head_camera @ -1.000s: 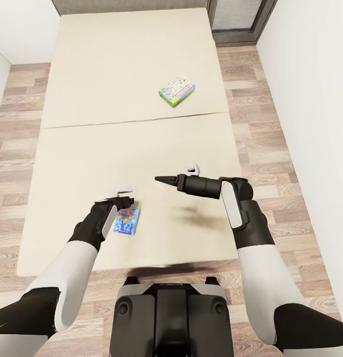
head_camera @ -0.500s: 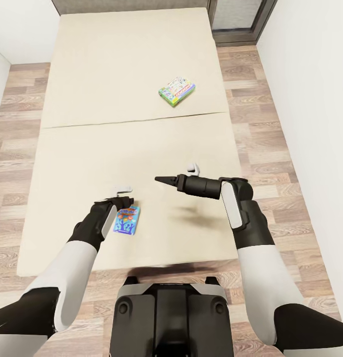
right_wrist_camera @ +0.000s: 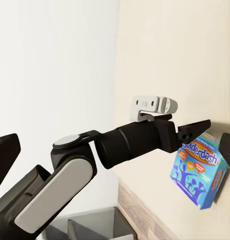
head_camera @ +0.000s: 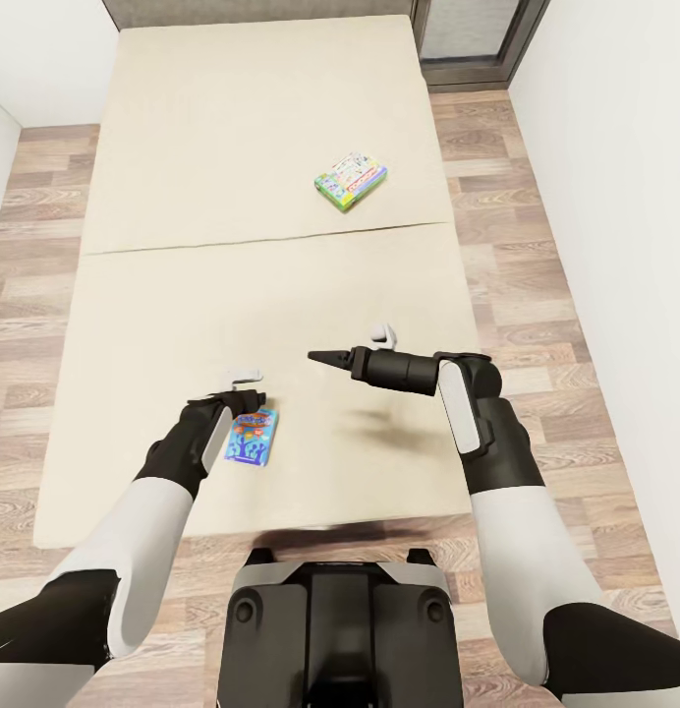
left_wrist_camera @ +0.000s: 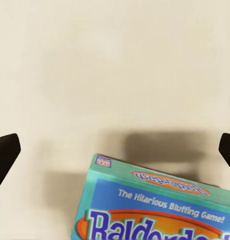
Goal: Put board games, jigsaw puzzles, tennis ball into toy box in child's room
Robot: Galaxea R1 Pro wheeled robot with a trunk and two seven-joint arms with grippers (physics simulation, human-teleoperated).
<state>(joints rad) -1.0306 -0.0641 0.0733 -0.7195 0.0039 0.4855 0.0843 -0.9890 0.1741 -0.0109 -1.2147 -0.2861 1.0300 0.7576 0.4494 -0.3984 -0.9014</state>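
The black left end effector (head_camera: 244,401) hangs spread wide just above a flat teal-blue Balderdash game box (head_camera: 252,436) lying on the plain beige mattressed bed (head_camera: 261,285). A white-green Monopoly box (head_camera: 350,180) lies farther up the bed, well apart. The black right end effector (head_camera: 318,357) hovers over the mattress, released and holding nothing.

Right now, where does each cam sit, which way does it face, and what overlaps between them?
Head: up on the robot, looking down over the bed, both arms and base; Monopoly box farther away.
Left wrist: on the left arm, facing the mattress and Balderdash box; fingertips at the frame's sides.
Right wrist: on the right arm, facing the left gripper.
Shared: the Balderdash box and bed show in all three.
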